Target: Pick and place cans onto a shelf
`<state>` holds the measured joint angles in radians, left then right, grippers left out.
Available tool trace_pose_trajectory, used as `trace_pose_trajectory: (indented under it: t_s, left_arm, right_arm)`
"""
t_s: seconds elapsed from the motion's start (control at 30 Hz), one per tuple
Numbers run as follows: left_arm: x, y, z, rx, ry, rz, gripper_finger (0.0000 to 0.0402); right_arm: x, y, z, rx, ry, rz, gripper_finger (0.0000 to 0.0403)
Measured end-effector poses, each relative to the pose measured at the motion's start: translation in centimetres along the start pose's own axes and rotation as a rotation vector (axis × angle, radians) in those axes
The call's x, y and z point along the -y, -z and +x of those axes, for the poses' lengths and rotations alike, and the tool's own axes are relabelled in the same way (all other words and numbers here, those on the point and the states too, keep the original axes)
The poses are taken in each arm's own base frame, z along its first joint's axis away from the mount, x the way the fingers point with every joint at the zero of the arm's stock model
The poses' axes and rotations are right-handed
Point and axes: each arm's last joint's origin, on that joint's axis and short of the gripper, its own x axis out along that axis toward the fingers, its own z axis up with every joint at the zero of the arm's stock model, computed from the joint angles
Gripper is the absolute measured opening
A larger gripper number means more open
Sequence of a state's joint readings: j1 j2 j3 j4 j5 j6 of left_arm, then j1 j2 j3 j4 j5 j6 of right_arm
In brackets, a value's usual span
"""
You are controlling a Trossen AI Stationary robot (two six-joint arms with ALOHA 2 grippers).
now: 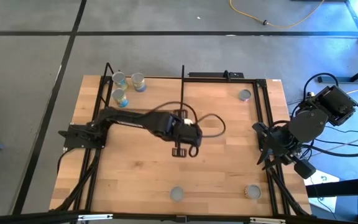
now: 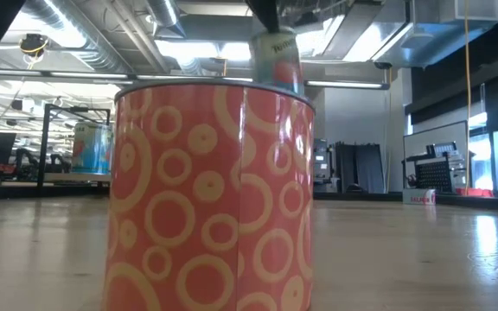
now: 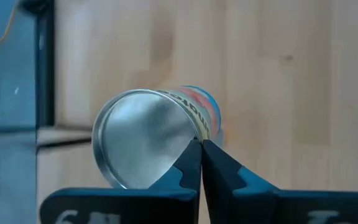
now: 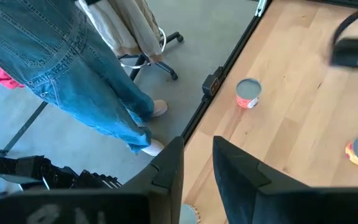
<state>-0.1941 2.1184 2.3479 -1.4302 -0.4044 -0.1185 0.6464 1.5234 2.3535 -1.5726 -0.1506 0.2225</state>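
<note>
We see left gripper (image 3: 201, 152) pinched together on a round, shiny-topped can's (image 3: 148, 140) rim | right gripper (image 4: 197, 163) fingers apart, beside the wooden table (image 1: 142, 168)

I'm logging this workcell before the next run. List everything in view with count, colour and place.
table: one, light wood, under both arms
rod frame: one, black, around the table's edges and across it
grouped cans: three, blue labels, upper left corner of the high view
loose cans: three; one grey-topped at the upper right, one grey-topped and one tan-topped along the lower edge
held can: one, silver end, red and blue label, lifted at mid-table
cable: one, yellow, on the floor
person: one, blue jeans, standing beside the table
left gripper: shut, pinching the held can's rim
right gripper: open, waiting at the table's right edge
</note>
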Motion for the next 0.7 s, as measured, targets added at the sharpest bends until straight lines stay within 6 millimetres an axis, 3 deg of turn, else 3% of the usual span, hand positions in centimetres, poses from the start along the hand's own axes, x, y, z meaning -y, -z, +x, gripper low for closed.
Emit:
trace_pose_trajectory:
  t_s: [0.37,0.7]
  left_arm:
    - [-5.3,2.4,-3.8,-0.036,-0.093,-0.254,0.0]
    - [-9.0,2.9,-3.3,-0.046,-0.153,-0.413,0.0]
  right_arm:
    - [0.0,0.0,0.0,0.002,0.0,-0.052,0.0088]
    - [0.0,0.0,0.0,0.002,0.0,-0.051,0.0088]
